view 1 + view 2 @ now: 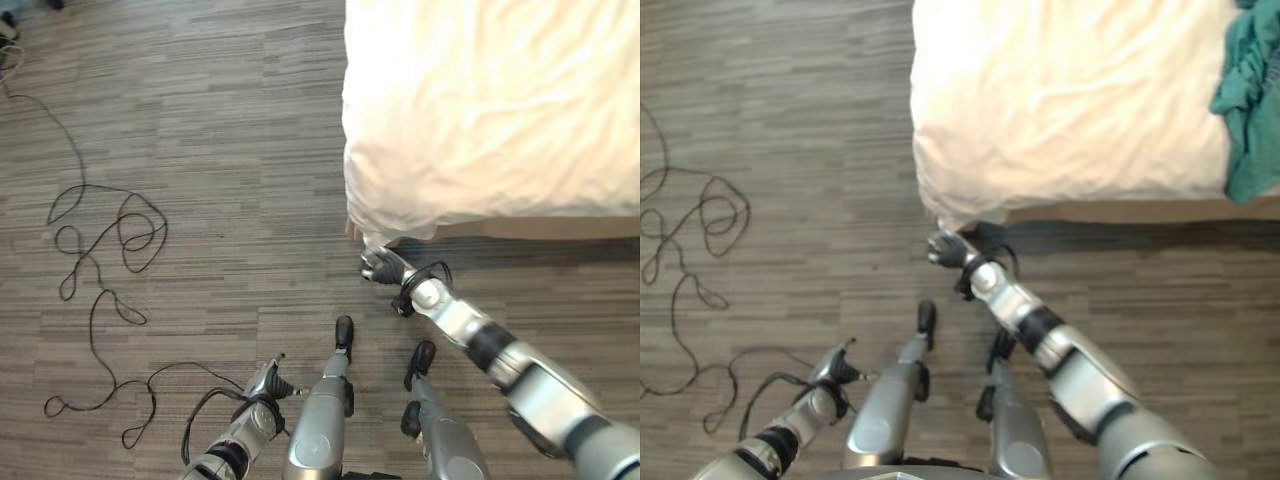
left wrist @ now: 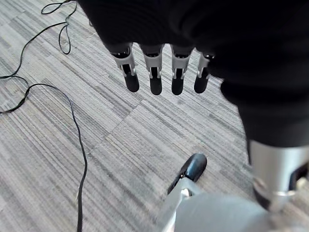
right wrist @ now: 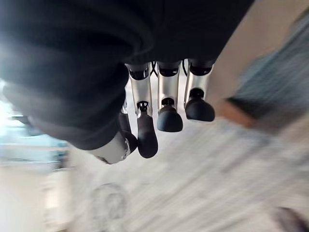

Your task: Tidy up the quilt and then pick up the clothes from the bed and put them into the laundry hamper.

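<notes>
Nearest, at 7 o'clock in the head views, the left robot hand (image 1: 268, 385) hangs low over the floor (image 1: 200, 120); its wrist view shows its fingers (image 2: 154, 77) straight and spread, holding nothing, with bare plank floor beneath. A thin black cord (image 1: 100, 240) lies in loose loops on the floor from 8 to 10 o'clock, well apart from the bed. At centre, the right robot hand (image 1: 380, 265) reaches forward to just below the bed's near left corner, beside the hanging quilt edge; its wrist view shows its fingers (image 3: 166, 108) nearly closed, most likely gripping the quilt's corner. The quilt (image 1: 490, 110), cream and wrinkled, covers the bed from 12 to 3 o'clock, its left edge hanging over the bed's side. Farthest, at 2 o'clock, the teal clothes (image 1: 1248, 100) lie bunched on the quilt. Open floor spans the whole left half, beside the bed's left edge.
</notes>
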### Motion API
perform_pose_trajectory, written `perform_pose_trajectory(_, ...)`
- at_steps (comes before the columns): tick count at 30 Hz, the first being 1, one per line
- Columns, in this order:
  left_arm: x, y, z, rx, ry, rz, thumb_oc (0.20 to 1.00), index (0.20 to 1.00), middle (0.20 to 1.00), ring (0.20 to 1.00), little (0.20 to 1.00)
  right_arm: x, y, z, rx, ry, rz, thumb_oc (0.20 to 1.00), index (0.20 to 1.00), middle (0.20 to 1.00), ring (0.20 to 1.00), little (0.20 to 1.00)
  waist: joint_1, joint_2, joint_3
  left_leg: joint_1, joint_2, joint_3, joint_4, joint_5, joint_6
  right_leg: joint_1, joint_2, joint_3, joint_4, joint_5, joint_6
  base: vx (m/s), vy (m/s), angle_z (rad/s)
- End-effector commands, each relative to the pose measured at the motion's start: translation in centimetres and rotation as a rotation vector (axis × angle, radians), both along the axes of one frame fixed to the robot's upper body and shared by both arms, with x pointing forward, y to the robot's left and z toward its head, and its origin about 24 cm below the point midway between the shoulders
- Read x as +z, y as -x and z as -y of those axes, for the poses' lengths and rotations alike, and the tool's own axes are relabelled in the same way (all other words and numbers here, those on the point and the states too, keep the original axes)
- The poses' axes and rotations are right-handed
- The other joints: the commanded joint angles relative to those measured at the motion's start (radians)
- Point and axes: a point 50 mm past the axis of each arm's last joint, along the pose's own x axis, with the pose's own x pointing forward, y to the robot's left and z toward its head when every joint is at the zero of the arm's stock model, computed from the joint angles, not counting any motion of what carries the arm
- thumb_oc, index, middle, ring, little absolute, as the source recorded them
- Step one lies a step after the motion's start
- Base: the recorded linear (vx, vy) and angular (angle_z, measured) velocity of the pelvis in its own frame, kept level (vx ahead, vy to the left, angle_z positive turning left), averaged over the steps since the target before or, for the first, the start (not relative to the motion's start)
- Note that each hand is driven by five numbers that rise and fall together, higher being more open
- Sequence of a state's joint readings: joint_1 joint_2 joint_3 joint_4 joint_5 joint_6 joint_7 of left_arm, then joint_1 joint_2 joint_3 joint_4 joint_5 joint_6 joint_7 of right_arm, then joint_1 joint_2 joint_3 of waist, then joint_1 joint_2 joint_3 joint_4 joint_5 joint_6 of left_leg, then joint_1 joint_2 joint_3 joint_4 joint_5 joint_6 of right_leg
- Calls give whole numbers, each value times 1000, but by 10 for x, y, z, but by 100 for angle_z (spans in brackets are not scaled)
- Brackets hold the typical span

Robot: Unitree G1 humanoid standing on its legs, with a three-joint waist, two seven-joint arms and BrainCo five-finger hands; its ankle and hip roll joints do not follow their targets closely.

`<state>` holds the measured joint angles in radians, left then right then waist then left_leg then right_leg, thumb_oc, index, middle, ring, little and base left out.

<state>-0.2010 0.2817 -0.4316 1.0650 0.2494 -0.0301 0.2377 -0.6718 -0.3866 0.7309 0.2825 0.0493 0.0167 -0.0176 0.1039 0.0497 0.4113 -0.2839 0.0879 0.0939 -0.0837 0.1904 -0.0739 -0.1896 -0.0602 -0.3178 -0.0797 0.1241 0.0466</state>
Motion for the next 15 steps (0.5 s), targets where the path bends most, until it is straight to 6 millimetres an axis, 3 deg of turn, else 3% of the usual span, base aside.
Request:
perform_pose_trajectory(1, -6, 17, -26, 13, -112, -63, 1000, 1000, 1000, 1000, 1000, 72, -4, -2, 139, -241, 180, 200, 200, 200, 200, 200, -25, -80, -28, 67, 37, 34, -4, -119, -57, 17, -103, 90, 3, -57, 130, 15, 5, -43)
perform_pose_trajectory(2, -3, 16, -32, 43, -112, -52, 1000, 1000, 1000, 1000, 1000, 114, -6, 20, 91, -339, 329, 200, 200, 200, 200, 200, -35, -80, -29, 65, 39, 43, -4, -119, -59, 7, -105, 97, 5, -55, 133, -3, -4, -38)
perform_pose_trajectory(3, -3, 15, -32, 43, -112, -52, 1000, 1000, 1000, 1000, 1000, 114, -6, 20, 91, -339, 330, 200, 200, 200, 200, 200, -35, -80, -31, 61, 38, 42, -4, -116, -59, 4, -105, 97, 4, -53, 133, -22, 5, -25)
perform_pose_trajectory(5, 0, 10, -34, 66, -104, -33, 1000, 1000, 1000, 1000, 1000, 148, -20, 40, -40, -356, 472, 200, 200, 200, 200, 200, -35, -68, -22, 49, 39, 47, -4, -110, -62, -19, -107, 101, 9, -49, 132, -33, -8, -17)
perform_pose_trajectory(6, 0, 10, -34, 66, -104, -33, 1000, 1000, 1000, 1000, 1000, 148, -20, 40, -40, -356, 472, 200, 200, 200, 200, 200, -36, -68, -23, 48, 39, 47, -4, -110, -62, -20, -107, 101, 9, -49, 132, -61, -23, -13)
perform_pose_trajectory(7, 6, -1, -30, 52, -84, 18, 1000, 1000, 1000, 1000, 1000, 181, -45, 68, -252, -334, 573, 200, 200, 200, 200, 200, -27, -47, -6, 22, 38, 47, -4, -100, -66, -52, -109, 105, 16, -43, 130, -78, -9, -17)
perform_pose_trajectory(8, 13, -11, -26, 34, -63, 65, 1000, 1000, 1000, 1000, 1000, 196, -57, 87, -369, -328, 593, 200, 200, 200, 200, 200, -23, -32, 3, -1, 36, 48, -4, -94, -69, -74, -110, 106, 20, -42, 130, -106, -32, -16)
perform_pose_trajectory(9, 21, -22, -20, 5, -38, 118, 1000, 1000, 1000, 1000, 1000, 203, -70, 113, -513, -376, 551, 200, 200, 200, 200, 200, -16, -15, 19, -22, 35, 49, -4, -91, -72, -94, -115, 106, 28, -44, 132, -93, -9, -7)
perform_pose_trajectory(11, 28, -31, -12, -12, 8, 161, 1000, 1000, 1000, 1000, 1000, 210, -81, 145, -681, -378, 487, 200, 200, 200, 200, 200, -11, 4, 29, -58, 35, 51, -4, -83, -70, -134, -119, 102, 50, -47, 132, -75, -1, 10)
perform_pose_trajectory(12, 28, -31, -11, -11, 8, 162, 1000, 1000, 1000, 1000, 1000, 210, -81, 145, -681, -378, 487, 200, 200, 200, 200, 200, -11, 4, 28, -59, 35, 51, -4, -83, -70, -135, -119, 102, 50, -47, 132, -143, 54, 12)
perform_pose_trajectory(13, 37, -42, -1, -55, 37, 210, 1000, 1000, 1000, 1000, 1000, 190, -86, 203, -932, -356, 324, 200, 200, 200, 200, 200, -1, 40, 73, -93, 23, 71, 4, -63, -57, -216, -132, 107, 153, -84, 131, -109, 56, 10)
perform_pose_trajectory(14, 37, -43, -1, -55, 37, 211, 1000, 1000, 1000, 1000, 1000, 190, -86, 203, -931, -356, 325, 200, 200, 200, 200, 200, 0, 39, 73, -94, 23, 72, 4, -63, -57, -220, -132, 108, 157, -86, 131, -153, 69, 3)
perform_pose_trajectory(15, 39, -45, 2, -75, 31, 215, 1000, 1000, 1000, 1000, 1000, 179, -84, 219, -998, -345, 272, 200, 200, 200, 200, 200, -1, 45, 85, -121, 17, 77, 48, -76, -50, -245, -141, 111, 194, -101, 129, -85, 13, 8)
